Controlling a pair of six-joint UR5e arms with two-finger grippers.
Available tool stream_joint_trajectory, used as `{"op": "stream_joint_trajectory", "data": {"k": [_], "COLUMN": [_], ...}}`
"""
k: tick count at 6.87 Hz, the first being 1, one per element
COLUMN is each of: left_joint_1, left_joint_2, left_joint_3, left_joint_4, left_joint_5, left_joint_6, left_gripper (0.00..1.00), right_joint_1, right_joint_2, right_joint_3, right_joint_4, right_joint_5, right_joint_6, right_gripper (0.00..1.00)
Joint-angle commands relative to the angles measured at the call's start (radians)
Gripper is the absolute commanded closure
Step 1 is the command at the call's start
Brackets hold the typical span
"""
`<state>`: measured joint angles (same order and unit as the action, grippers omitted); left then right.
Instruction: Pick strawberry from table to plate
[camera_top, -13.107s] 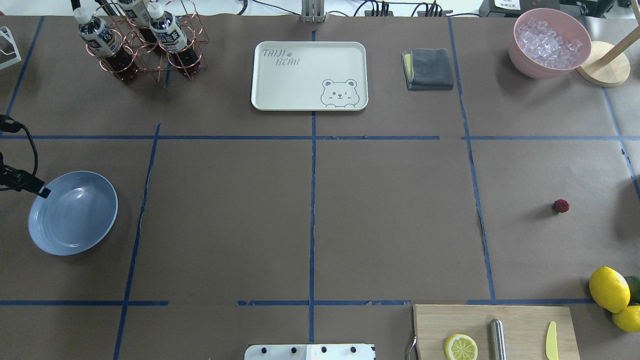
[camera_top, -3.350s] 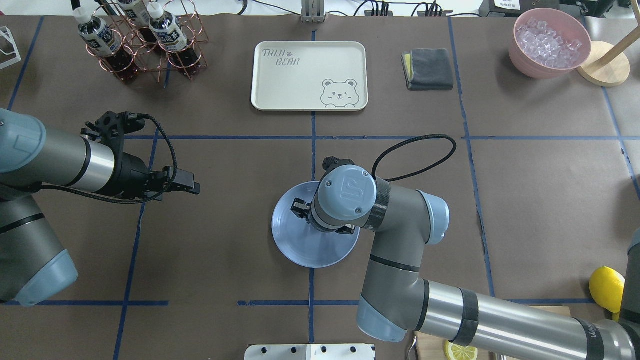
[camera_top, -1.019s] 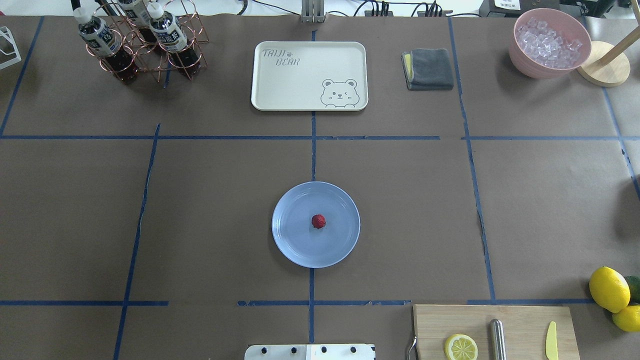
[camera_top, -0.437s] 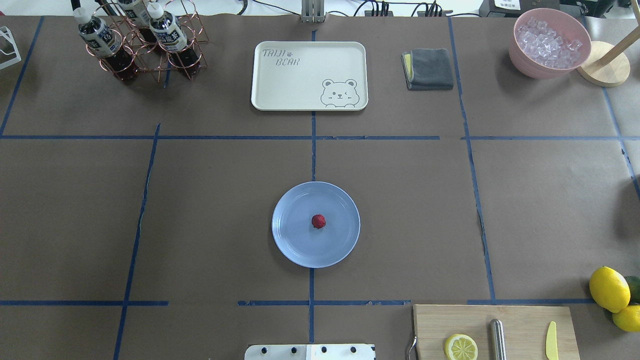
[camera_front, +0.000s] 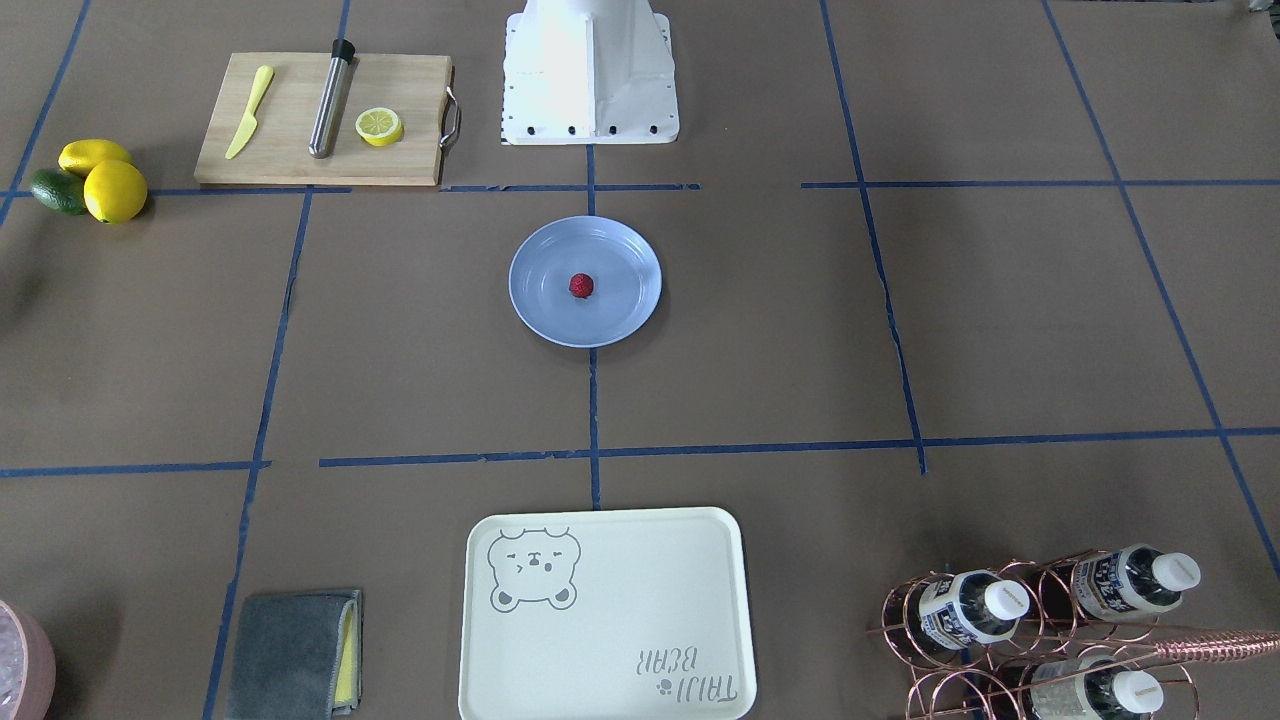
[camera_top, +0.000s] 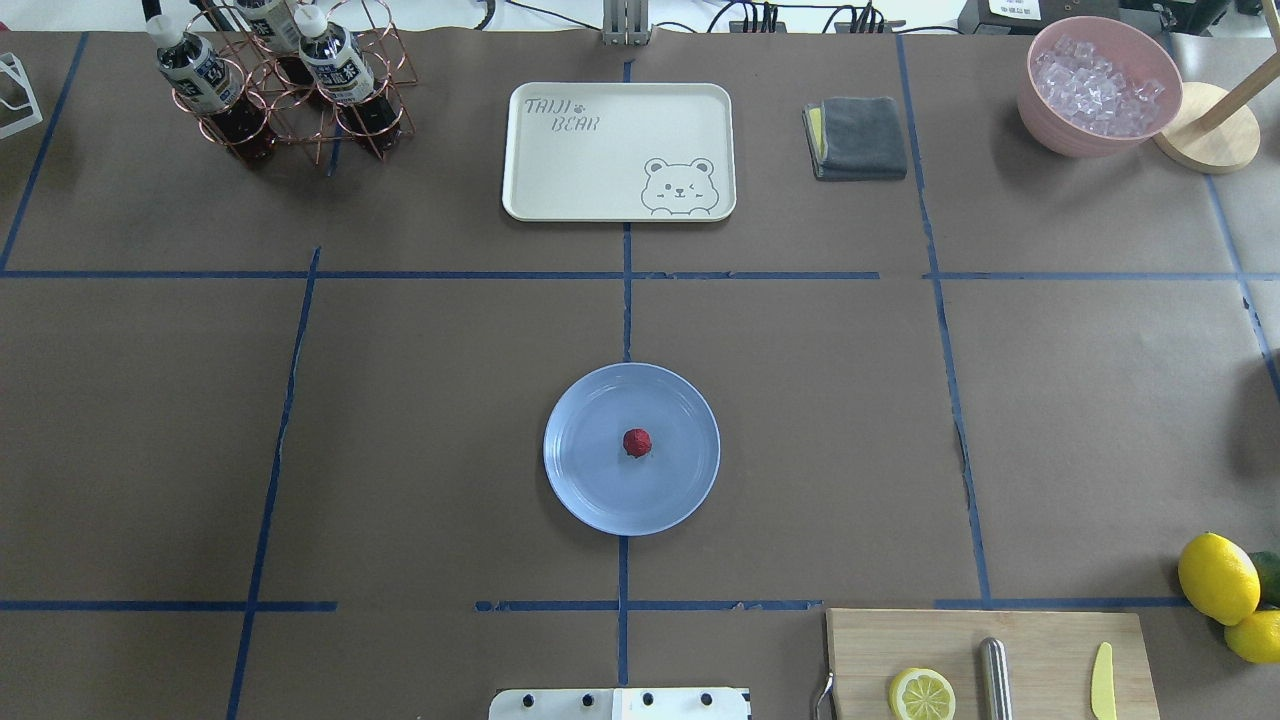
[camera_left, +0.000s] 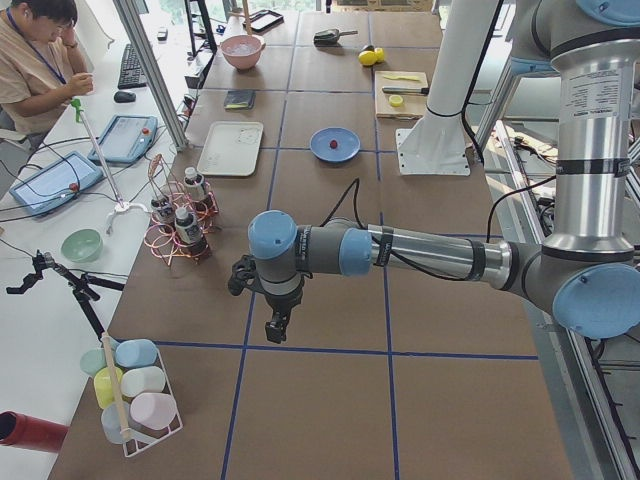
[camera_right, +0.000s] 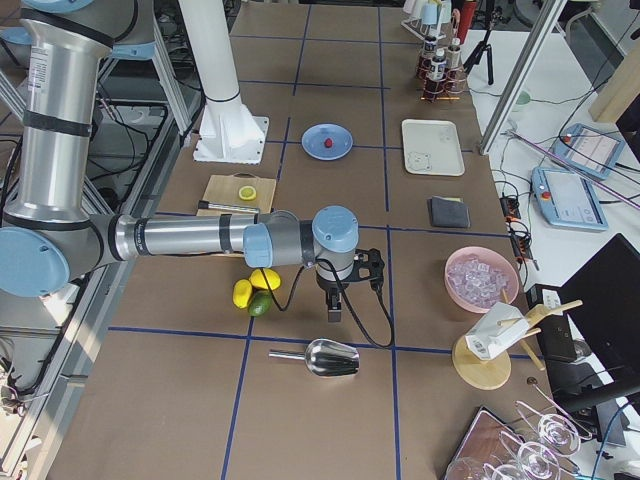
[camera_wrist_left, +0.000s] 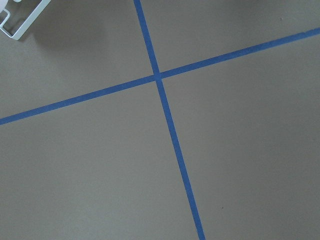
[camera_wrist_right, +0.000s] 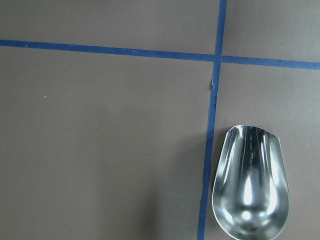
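The small dark-red strawberry (camera_top: 637, 442) (camera_front: 581, 286) lies near the middle of the light-blue plate (camera_top: 590, 480) (camera_front: 620, 310), which rests on the brown-paper table (camera_top: 400, 420) at its centre. Neither gripper shows in the overhead or front views. In the exterior left view my left gripper (camera_left: 277, 325) hangs over bare table far from the plate (camera_left: 322, 150). In the exterior right view my right gripper (camera_right: 333, 310) points down near a metal scoop, also far from the plate (camera_right: 312, 135). I cannot tell whether either gripper is open or shut.
A cream bear tray (camera_top: 618, 150), a grey cloth (camera_top: 858, 137), a bottle rack (camera_top: 280, 80) and a pink ice bowl (camera_top: 1100, 85) line the far side. A cutting board (camera_top: 990, 665) and lemons (camera_top: 1218, 578) sit near right. A metal scoop (camera_wrist_right: 250, 187) lies under the right wrist.
Since 3.3 s ago both arms have left the overhead view and the strawberry lies free on the plate. Over the last second nothing on the table has moved.
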<state>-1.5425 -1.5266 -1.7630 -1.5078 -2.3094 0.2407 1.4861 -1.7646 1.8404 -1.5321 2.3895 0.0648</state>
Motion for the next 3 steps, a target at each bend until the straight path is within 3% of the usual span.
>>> {"op": "stream_joint_trajectory", "data": {"k": [1,3], "left_joint_1": [0.005,0.009], "left_joint_2": [-0.038,-0.035], "left_joint_3": [-0.003,0.010], "left_joint_4": [0.017,0.017], "left_joint_5": [0.004,0.008], "left_joint_6": [0.002,0.002], "left_gripper": [0.00,0.00], "right_joint_1": [-0.001,-0.001], "right_joint_2": [0.007,0.010], "right_joint_3": [0.002,0.000], "right_joint_4": [-0.002,-0.005], "right_joint_5": [0.025,0.026], "right_joint_6": [0.007,0.012], "right_gripper": [0.00,0.00]}}
